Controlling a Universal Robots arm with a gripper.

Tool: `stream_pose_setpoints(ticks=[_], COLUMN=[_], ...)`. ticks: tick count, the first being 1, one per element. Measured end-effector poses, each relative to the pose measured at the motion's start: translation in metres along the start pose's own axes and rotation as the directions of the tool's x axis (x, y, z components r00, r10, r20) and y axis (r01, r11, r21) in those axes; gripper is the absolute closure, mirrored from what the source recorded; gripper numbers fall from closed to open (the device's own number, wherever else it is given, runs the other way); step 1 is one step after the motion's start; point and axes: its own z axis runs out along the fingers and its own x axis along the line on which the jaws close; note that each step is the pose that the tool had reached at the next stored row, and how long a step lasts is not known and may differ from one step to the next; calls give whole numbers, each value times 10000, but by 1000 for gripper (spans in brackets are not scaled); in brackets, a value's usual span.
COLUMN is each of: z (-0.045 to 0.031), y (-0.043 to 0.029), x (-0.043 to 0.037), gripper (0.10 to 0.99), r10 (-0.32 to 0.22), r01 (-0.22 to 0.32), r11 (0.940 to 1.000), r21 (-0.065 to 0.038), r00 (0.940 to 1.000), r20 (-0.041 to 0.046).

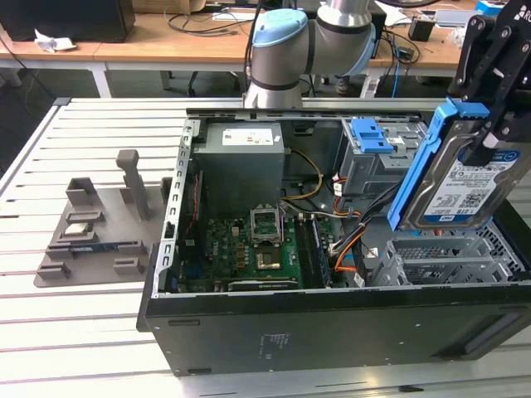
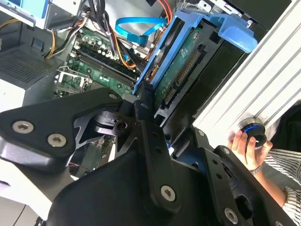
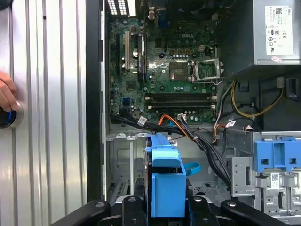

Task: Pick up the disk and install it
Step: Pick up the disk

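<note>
Hanging clear of the open computer case (image 1: 332,332), the disk (image 1: 469,178) sits at about two o'clock of the case in the exterior view, label face toward the camera and tilted steeply on edge, its blue rail bracket uppermost. The gripper (image 1: 485,133) has its fingers closed on the disk's two flat faces; in the first wrist view the black fingers (image 3: 133,207) flank the blue bracket of the disk (image 3: 164,179), and in the second wrist view the gripper (image 2: 141,101) clamps the disk (image 2: 181,70) with its green circuit side and connector showing. The pick-up looks done and the install not yet: the disk is above the metal drive cage (image 1: 448,257), which lies at roughly four o'clock of the case, and touches nothing there. By judgement, seating it calls for squaring the bracket rails with an open bay of that cage and keeping off the orange and black cables (image 1: 353,240) just beside it. The arm (image 1: 307,41) stands behind the case at twelve o'clock and reaches over toward the exterior view's right, wrist angled down over the cage. A person's hand (image 2: 247,146) rests on a round button at the table edge.
</note>
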Motion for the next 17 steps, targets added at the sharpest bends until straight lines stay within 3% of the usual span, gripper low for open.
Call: stream_pose_setpoints(ticks=[3, 5, 7, 17], z=[12, 24, 36, 37], y=[-32, -52, -90, -91], x=[55, 159, 167, 168], gripper=[722, 722, 722, 722], r10=[1, 1, 2, 3], r01=[-1, -1, -2, -3], r11=[10000, 10000, 10000, 10000], r21=[1, 1, 1, 2], r00=[10000, 10000, 10000, 10000], r20=[-8, -25, -49, -74])
